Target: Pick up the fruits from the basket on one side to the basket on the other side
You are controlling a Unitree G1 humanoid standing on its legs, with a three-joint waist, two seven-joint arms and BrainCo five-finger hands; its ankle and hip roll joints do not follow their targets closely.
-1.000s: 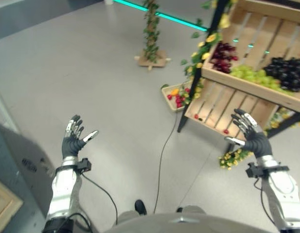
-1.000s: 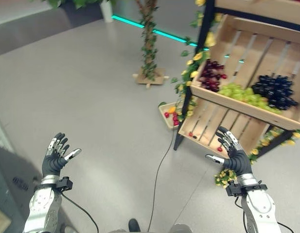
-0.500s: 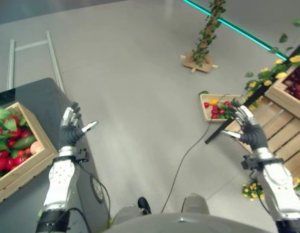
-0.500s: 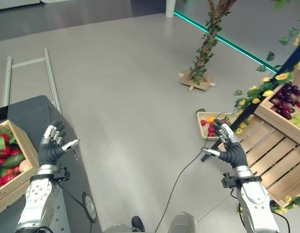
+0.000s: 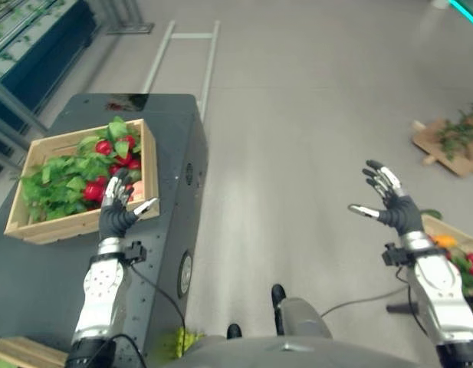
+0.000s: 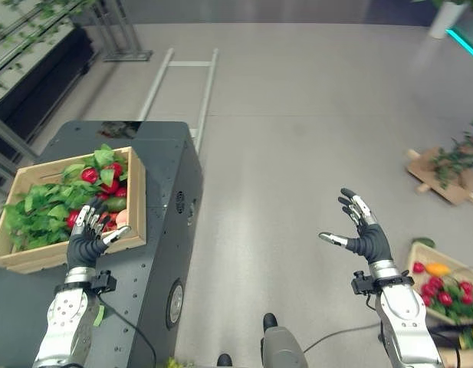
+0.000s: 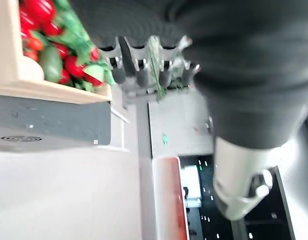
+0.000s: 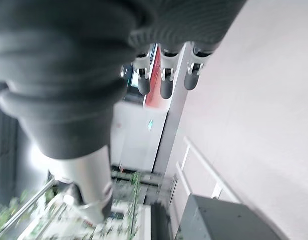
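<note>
A wooden crate (image 5: 33, 228) full of red fruits (image 5: 104, 146), a green fruit and leafy greens stands on a dark grey cabinet (image 5: 167, 123) at the left; the left wrist view shows the same crate (image 7: 14, 60). My left hand (image 5: 116, 211) is raised, open and empty, just in front of the crate's near right corner. My right hand (image 5: 393, 205) hangs open and empty over bare floor at the right. A low wooden tray (image 6: 420, 257) with red and orange fruits lies on the floor at the lower right, just beyond my right forearm.
A metal floor rail (image 5: 209, 57) runs away behind the cabinet. A plant on a wooden base (image 5: 451, 138) stands at the far right. Dark shelving with greenery (image 5: 37, 31) lines the upper left. A second wooden box corner (image 5: 14, 354) shows at the bottom left.
The camera has swung left: the fruit shelf at the right has gone out of view and the cabinet with its crate has come in. Both hands stay raised and open.
</note>
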